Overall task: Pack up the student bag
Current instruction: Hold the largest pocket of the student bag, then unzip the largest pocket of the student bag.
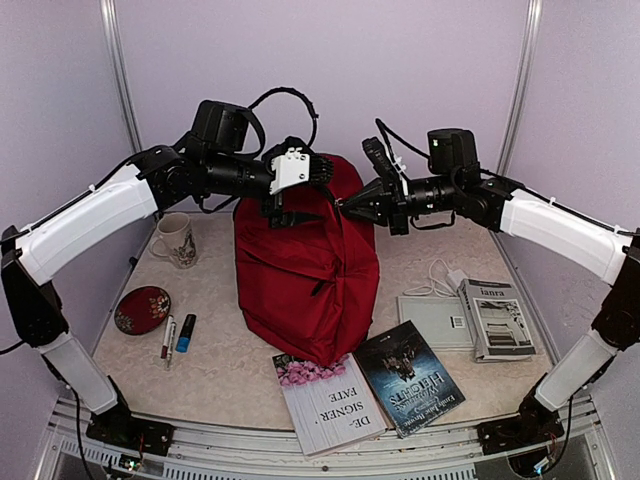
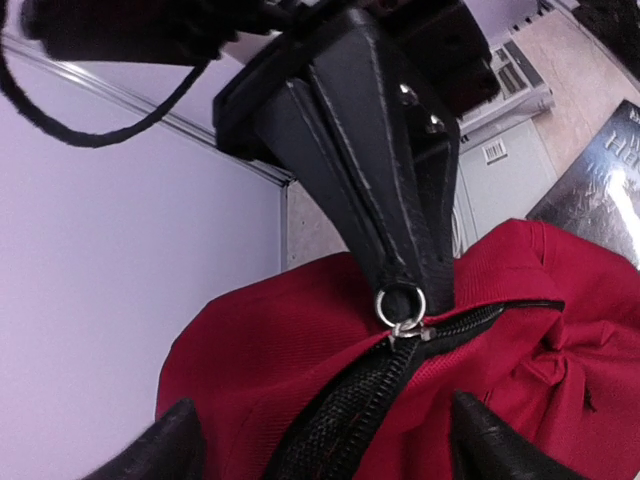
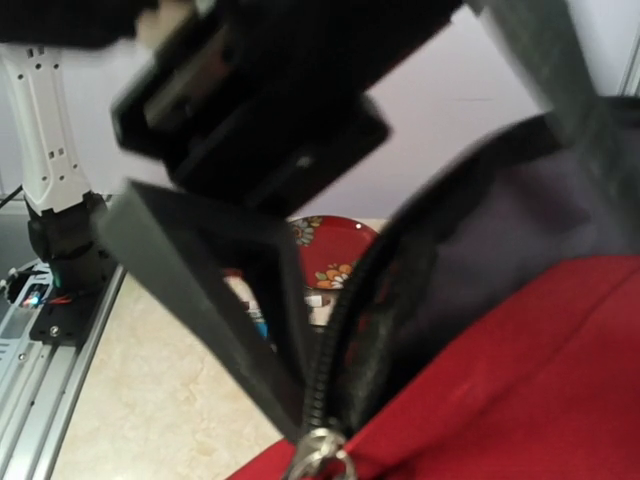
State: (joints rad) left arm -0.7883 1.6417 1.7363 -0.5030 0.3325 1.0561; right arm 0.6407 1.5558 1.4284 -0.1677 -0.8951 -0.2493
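The student bag [image 1: 305, 280] is a dark-red backpack standing upright mid-table. Its black top zipper [image 2: 350, 410] is partly undone, showing a dark inside [image 3: 500, 240]. My right gripper [image 1: 343, 207] reaches in from the right and is shut on the metal ring of the zipper pull [image 2: 400, 305] at the bag's top. My left gripper [image 1: 305, 192] hovers over the same top from the left. It is open, its fingertips [image 2: 175, 445] straddling the zipper with nothing between them. In the right wrist view the ring [image 3: 320, 462] sits at the bottom edge.
Left of the bag stand a mug [image 1: 177, 238], a red floral plate [image 1: 142, 308] and two markers [image 1: 177, 335]. Two books [image 1: 325, 400] [image 1: 408, 377] lie in front. On the right lie a grey tablet [image 1: 435, 320], a booklet [image 1: 497, 318] and a white cable [image 1: 440, 275].
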